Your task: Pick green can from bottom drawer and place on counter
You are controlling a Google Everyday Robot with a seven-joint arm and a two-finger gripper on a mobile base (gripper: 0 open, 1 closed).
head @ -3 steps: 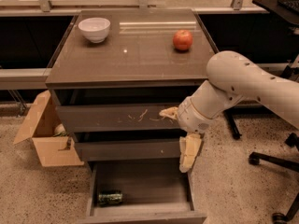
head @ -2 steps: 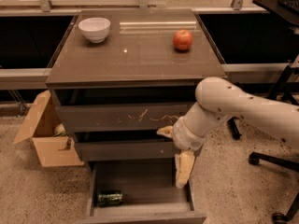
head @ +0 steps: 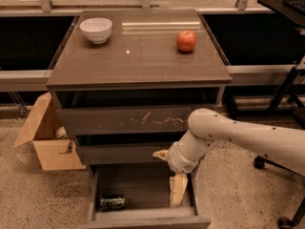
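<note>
bottom of frame: shallow grey-brown bottom drawer (head: 143, 218) stands open, small dark green can (head: 112, 202) lying on its side at its left. cream two-finger gripper (head: 177, 194) points down into the drawer's right side, apart from the can, likely lining up a reach; fingers spread wide. above: glossy grey-brown counter (head: 138, 56), bare middle suits placing.

Gripper (head: 177, 193) hangs low inside bottom drawer (head: 138, 187), at the drawer's right wall. Bare drawer floor runs from gripper across to green can (head: 112, 202). Middle drawer front (head: 124, 152) overhangs just behind and above.
</note>
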